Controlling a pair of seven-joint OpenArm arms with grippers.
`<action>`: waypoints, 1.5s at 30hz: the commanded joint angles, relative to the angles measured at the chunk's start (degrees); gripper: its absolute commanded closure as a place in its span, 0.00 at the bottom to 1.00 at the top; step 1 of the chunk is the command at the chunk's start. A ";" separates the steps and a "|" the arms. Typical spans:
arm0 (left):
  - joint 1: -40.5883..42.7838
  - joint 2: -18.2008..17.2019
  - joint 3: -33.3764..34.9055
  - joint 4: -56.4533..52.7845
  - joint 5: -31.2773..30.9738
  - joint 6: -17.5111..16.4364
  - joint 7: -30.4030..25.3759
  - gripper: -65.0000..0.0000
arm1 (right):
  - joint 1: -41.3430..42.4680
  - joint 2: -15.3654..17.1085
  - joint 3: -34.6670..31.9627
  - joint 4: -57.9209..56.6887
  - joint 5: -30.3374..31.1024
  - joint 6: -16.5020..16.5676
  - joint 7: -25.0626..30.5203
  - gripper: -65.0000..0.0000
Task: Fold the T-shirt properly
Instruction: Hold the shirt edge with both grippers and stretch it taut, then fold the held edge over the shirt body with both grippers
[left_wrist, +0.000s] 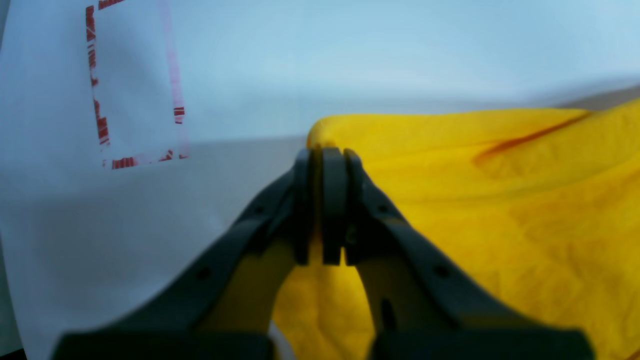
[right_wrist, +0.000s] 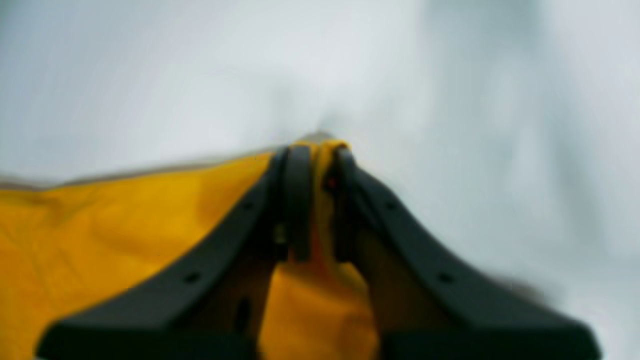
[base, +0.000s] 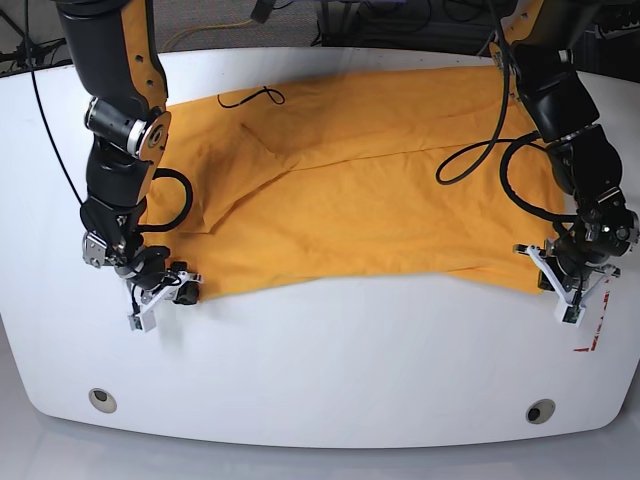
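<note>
The orange-yellow T-shirt (base: 370, 190) lies spread wide across the white table (base: 330, 360), wrinkled, with a diagonal fold across its middle. My left gripper (left_wrist: 327, 152) is shut on the T-shirt's (left_wrist: 500, 200) near edge at a corner; in the base view it (base: 545, 275) is at the cloth's front right corner. My right gripper (right_wrist: 317, 150) is closing on a bunched corner of the T-shirt (right_wrist: 125, 225); in the base view it (base: 188, 290) is at the front left corner. The corner at my right gripper is low, near the table; the one in my left gripper is held higher.
Red tape marks (left_wrist: 100, 100) outline a rectangle on the table beside the left gripper, also seen in the base view (base: 595, 335). A black cable (base: 250, 97) lies on the shirt's far left. Two round holes (base: 100, 398) (base: 540, 410) sit near the table's front edge.
</note>
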 joint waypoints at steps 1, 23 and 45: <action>-1.45 -0.89 -0.02 1.17 -0.24 -0.10 -1.19 1.00 | 2.24 1.17 -2.30 0.98 1.13 0.54 1.45 0.94; -0.93 -0.36 -3.45 7.23 -0.41 -3.49 -0.84 1.00 | -7.96 1.26 -4.15 40.80 1.39 0.54 -21.67 1.00; 20.17 -0.45 -3.45 20.77 -0.41 -3.49 6.37 1.00 | -30.55 1.17 -3.97 64.36 9.30 0.54 -30.29 1.00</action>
